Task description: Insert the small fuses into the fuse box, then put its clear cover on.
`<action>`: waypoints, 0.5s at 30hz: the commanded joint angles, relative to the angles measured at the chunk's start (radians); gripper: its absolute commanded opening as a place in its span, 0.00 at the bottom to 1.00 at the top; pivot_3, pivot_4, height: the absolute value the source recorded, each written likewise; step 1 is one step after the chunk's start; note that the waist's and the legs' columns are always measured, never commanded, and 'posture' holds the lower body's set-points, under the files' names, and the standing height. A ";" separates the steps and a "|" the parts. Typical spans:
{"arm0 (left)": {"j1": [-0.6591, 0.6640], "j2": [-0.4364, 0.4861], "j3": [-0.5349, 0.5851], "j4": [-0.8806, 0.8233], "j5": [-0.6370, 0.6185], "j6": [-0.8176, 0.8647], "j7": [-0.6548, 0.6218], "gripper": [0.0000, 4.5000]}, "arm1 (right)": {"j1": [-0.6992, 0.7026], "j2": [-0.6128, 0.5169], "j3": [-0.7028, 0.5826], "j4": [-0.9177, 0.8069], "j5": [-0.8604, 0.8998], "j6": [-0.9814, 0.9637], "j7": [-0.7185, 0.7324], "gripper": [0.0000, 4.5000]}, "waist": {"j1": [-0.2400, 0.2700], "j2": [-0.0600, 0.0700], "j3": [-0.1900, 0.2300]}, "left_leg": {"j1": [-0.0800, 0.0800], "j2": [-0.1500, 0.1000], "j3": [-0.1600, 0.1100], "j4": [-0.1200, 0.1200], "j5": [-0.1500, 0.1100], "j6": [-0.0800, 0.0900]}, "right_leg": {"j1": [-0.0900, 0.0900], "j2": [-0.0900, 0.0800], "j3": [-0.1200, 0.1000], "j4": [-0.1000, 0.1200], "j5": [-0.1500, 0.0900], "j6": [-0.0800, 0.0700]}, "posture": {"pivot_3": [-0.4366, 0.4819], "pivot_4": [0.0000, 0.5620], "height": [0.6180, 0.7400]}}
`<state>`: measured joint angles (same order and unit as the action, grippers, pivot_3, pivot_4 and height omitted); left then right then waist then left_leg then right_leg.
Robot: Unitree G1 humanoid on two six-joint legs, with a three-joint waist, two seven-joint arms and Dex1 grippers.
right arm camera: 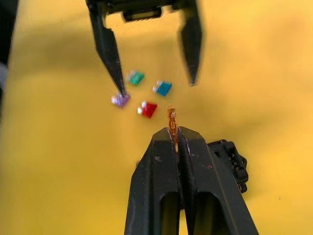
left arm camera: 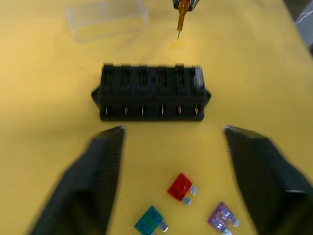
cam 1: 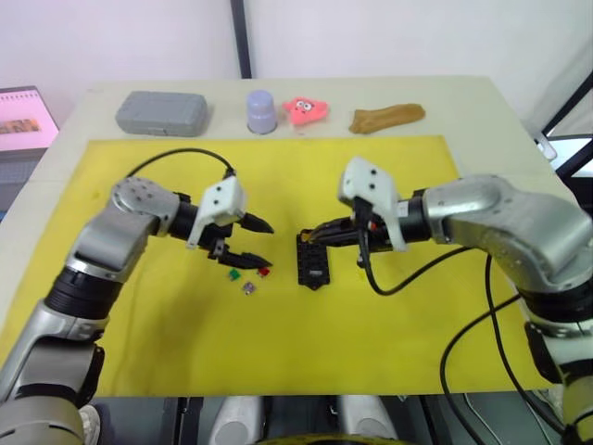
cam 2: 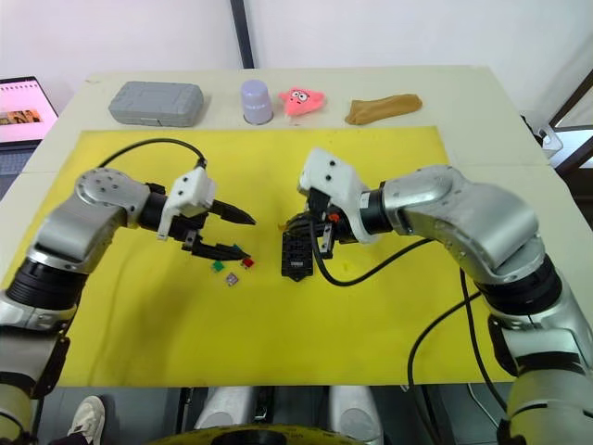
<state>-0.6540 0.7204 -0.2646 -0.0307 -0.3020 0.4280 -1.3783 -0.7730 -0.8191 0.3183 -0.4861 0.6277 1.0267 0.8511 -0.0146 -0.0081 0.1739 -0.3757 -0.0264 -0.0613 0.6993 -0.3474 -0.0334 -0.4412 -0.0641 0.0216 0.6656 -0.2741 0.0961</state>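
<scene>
While the yellow mat [cam 1: 389, 324] lies bare toward its near edge and right side, the middle is crowded. The fuse box [cam 1: 312, 260] sits at the centre of the mat, and a grey fuse [left arm camera: 198, 77] appears to sit in one end slot; the other slots look dark. The right gripper [right arm camera: 176, 142] hangs just above the box, its fingers pinched tight on an orange-yellow fuse [right arm camera: 171, 122] held blades down. The left gripper [cam 1: 258, 243] hovers just left of the box, spread wide, over the loose fuses on the mat: red [left arm camera: 181, 187], teal [left arm camera: 150, 221], purplish [left arm camera: 221, 218] and green [right arm camera: 135, 77]. The clear cover [left arm camera: 106, 18] lies on the mat beyond the box from the left gripper, apart from it. Along the table's far edge, off the mat, stand a grey case [cam 1: 161, 112], a lavender cup [cam 1: 261, 110], a pink toy [cam 1: 306, 109] and a brown object [cam 1: 386, 117], well clear of both arms.
</scene>
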 commanded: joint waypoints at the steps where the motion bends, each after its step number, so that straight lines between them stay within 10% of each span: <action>1: 0.005 -0.020 -0.008 -0.001 0.036 -0.060 0.028 0.99 | 0.026 -0.021 0.022 0.000 -0.081 -0.129 0.065 0.00 | 0.000 0.000 0.000 | 0.000 0.000 0.000 0.000 0.000 0.000 | 0.000 0.000 0.000 0.000 0.000 0.000 | 0.48 0.27 1.00; 15: 0.049 -0.093 -0.058 -0.029 0.121 -0.104 0.126 0.99 | 0.103 -0.010 0.067 0.075 -0.258 -0.308 0.175 0.00 | 0.000 0.000 0.000 | 0.001 0.000 0.000 0.000 0.000 0.000 | 0.000 0.000 0.000 0.000 0.000 0.000 | 0.48 0.27 1.00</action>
<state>-0.6017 0.6235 -0.3304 -0.0228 -0.1848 0.3359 -1.2568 -0.6678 -0.8364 0.3904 -0.4017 0.3809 0.7410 1.0164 -0.0143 -0.0080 0.1739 -0.3752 -0.0260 -0.0614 0.6993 -0.3474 -0.0335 -0.4412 -0.0639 0.0217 0.6656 -0.2741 0.0962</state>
